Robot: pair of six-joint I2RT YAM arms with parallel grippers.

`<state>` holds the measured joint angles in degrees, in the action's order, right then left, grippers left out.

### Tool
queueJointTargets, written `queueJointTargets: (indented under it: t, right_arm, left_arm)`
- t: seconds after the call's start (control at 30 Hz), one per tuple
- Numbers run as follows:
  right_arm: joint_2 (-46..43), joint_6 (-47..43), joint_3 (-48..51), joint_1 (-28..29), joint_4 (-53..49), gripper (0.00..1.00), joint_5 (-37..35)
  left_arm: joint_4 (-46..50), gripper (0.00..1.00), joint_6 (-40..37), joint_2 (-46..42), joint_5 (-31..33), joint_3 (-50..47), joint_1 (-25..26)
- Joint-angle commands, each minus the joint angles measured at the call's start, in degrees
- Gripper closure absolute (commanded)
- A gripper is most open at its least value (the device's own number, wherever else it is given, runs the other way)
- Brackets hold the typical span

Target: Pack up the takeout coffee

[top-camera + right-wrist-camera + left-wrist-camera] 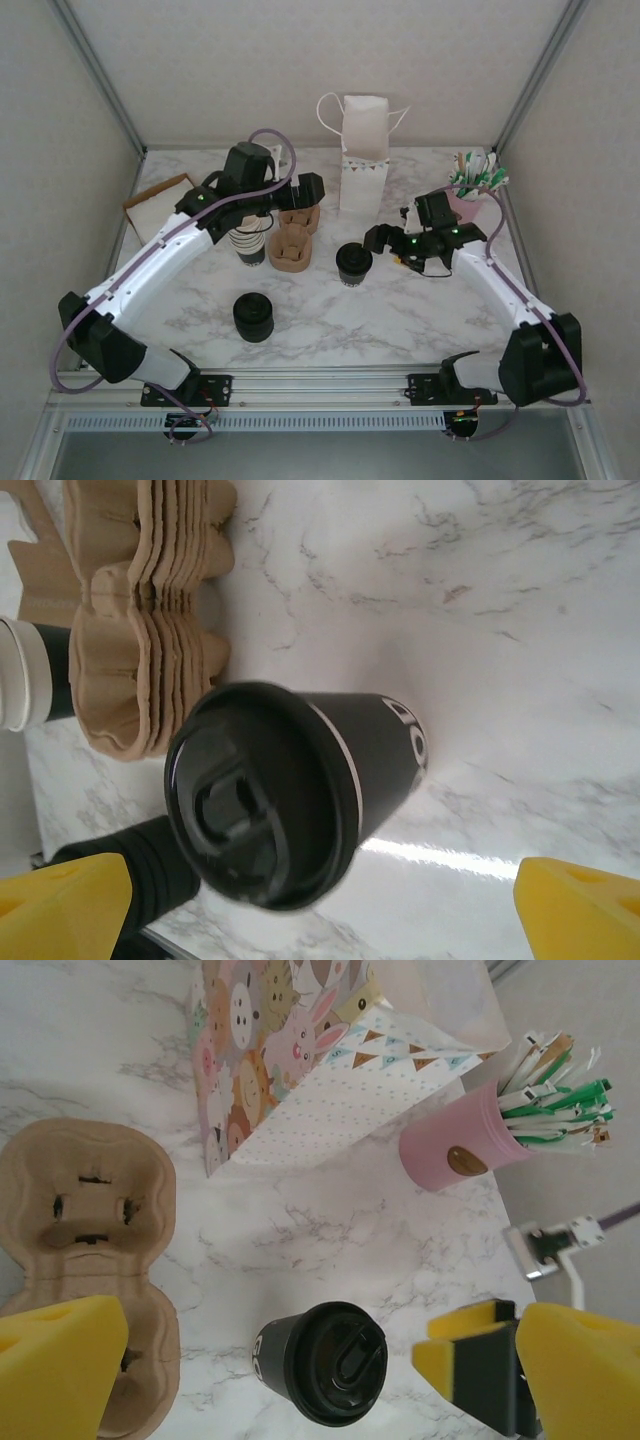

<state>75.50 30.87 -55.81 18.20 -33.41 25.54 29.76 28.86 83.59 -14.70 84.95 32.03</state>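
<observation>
I stand at a white, grey-veined marble surface [330,310]; pale walls [300,60] close its back and both sides, metal posts [100,75] at its back corners.

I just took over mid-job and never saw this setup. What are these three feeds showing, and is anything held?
The machine is two robot arms, left and right, bolted at the table's near edge. The overhead picture looks down on both; the other two come from a camera on each wrist, the yellow pads being that arm's own fingers. On the table: the lidded coffee cup, a paper bag, cup carriers, a stack of cups, a stack of lids and a pink cup of sticks. The left hand and right hand are both open; nothing is held.
</observation>
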Motion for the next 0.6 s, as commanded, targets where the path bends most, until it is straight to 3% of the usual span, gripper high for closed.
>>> queueJointTargets:
  t: [0.0, 0.57]
  right_arm:
    - [2.9, 2.3, 1.2, -0.7, 9.2, 0.01, 5.4]
    - [11.9, 7.7, 5.4, 0.6, 22.4, 0.01, 12.0]
  left_arm:
    - [-2.0, 0.00, -0.2, 1.1, -2.5, -0.4, -0.5]
    - [-2.5, 0.00, 0.5, 2.1, -3.0, -1.0, -0.5]
